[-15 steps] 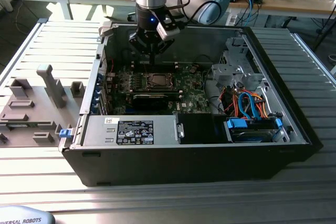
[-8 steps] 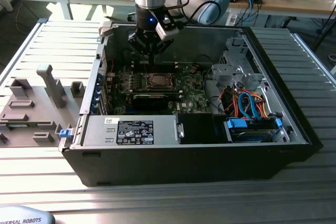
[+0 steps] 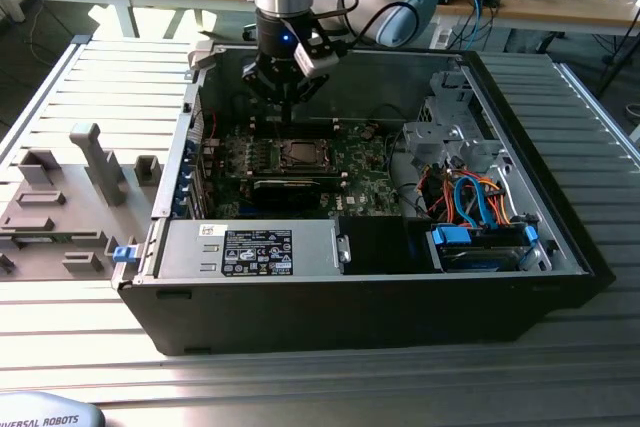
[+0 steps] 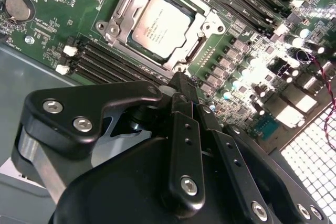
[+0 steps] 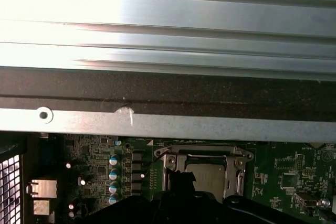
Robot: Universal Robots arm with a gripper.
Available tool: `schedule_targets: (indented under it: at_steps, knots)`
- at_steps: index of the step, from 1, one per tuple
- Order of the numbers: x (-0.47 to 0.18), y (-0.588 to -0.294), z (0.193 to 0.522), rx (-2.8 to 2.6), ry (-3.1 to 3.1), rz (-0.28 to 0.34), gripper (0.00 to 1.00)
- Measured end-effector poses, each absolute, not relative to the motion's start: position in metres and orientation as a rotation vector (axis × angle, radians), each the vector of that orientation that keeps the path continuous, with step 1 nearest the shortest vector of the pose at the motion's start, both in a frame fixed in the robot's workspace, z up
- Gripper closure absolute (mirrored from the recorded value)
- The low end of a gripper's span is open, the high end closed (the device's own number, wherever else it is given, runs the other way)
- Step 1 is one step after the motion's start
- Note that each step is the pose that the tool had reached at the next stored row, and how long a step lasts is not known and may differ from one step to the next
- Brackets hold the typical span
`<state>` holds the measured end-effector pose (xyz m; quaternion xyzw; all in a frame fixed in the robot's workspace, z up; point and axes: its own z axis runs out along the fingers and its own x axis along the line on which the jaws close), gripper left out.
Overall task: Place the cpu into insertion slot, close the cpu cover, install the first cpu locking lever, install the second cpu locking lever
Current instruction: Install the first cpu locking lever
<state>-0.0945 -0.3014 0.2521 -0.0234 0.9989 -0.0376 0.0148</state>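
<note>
We see the cpu already seated in the insertion slot, upper centre of the second wrist view, with the cpu cover closed flat around it. Our gripper hangs just beside the socket's edge, fingers pinched together and holding nothing, probably so the narrow tip can work a locking lever.

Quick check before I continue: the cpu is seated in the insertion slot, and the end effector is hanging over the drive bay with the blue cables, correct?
Not quite. The end effector hangs over the motherboard, close by the insertion slot, not over the drive bay at the exterior view's right. The exterior view shows this. The cpu does sit in the slot.
</note>
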Motion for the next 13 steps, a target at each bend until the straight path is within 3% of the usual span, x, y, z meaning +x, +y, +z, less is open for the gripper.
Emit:
schedule_targets:
  at_steps: [13]
  knots:
    - [-0.1030,-0.3015,0.2516,-0.073,3.109,-0.117,0.89]
